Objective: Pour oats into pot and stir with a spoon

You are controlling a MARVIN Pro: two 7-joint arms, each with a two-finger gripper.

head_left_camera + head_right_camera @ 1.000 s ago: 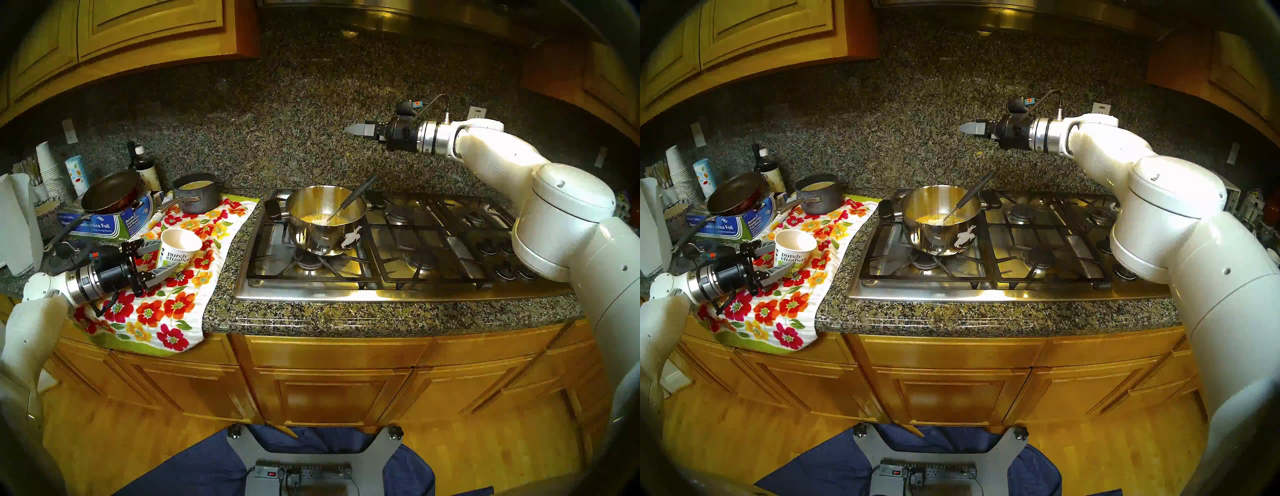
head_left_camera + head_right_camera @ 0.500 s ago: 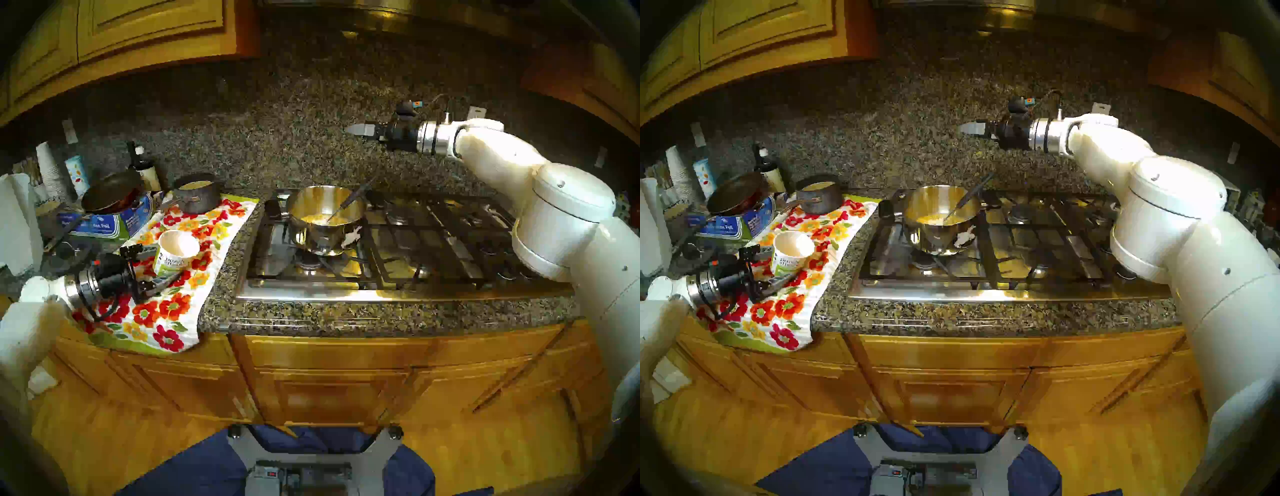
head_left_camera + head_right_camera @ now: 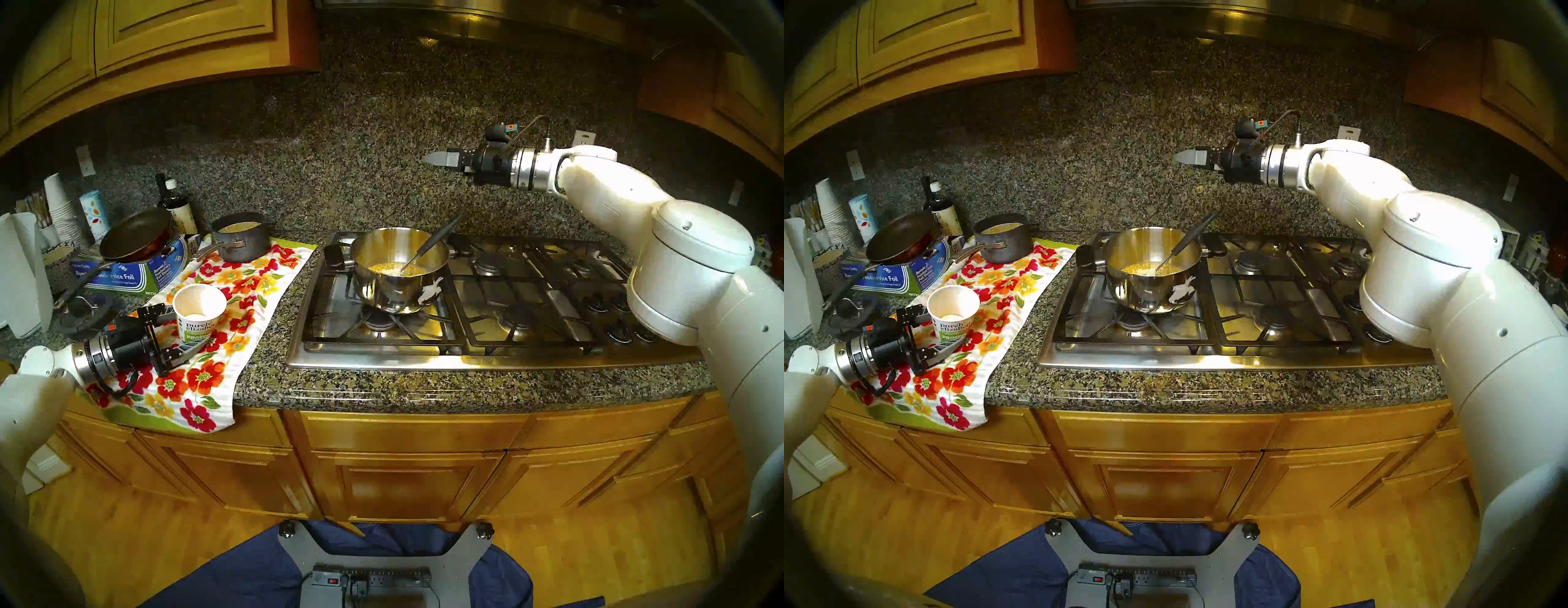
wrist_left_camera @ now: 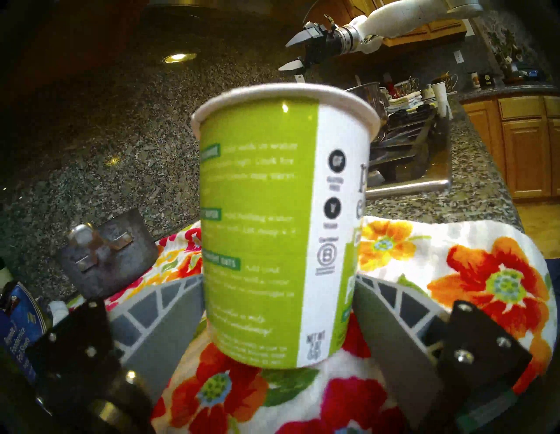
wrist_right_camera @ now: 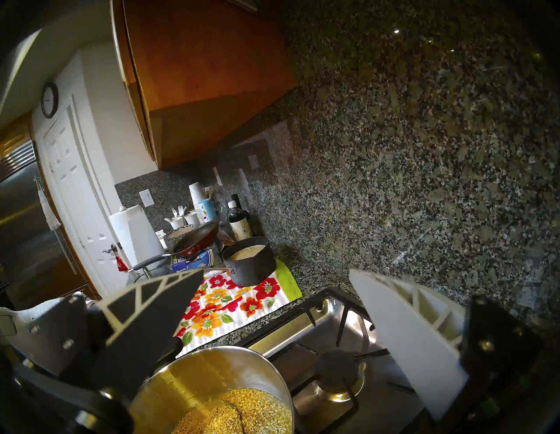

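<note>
The shiny steel pot (image 3: 399, 293) stands on the stove's front left burner, with tan-yellow oats (image 3: 387, 267) in its bottom. The oats also show in the right wrist view (image 5: 230, 415). The spoon (image 3: 436, 238) rests in the pot, its bowl in the oats and its dark handle leaning over the back right rim. My left gripper (image 3: 189, 327) is shut on the white and green paper cup (image 3: 199, 310), upright on the floral towel, with a fingertip on each side in the left wrist view (image 4: 277, 278). My right gripper (image 3: 432, 159) is open and empty, high above the pot near the backsplash.
A dark grey pot (image 3: 242, 242) sits at the towel's (image 3: 212, 373) back. A black frying pan (image 3: 135, 235) lies on a foil box (image 3: 123, 276). Bottles, stacked cups and a paper towel roll (image 3: 21, 271) crowd the back left. Stove grates (image 3: 530, 297) stretch to the right.
My left gripper has carried the cup left and toward the counter's front edge, turning it from tilted to upright. The right arm, pot and spoon have not moved.
</note>
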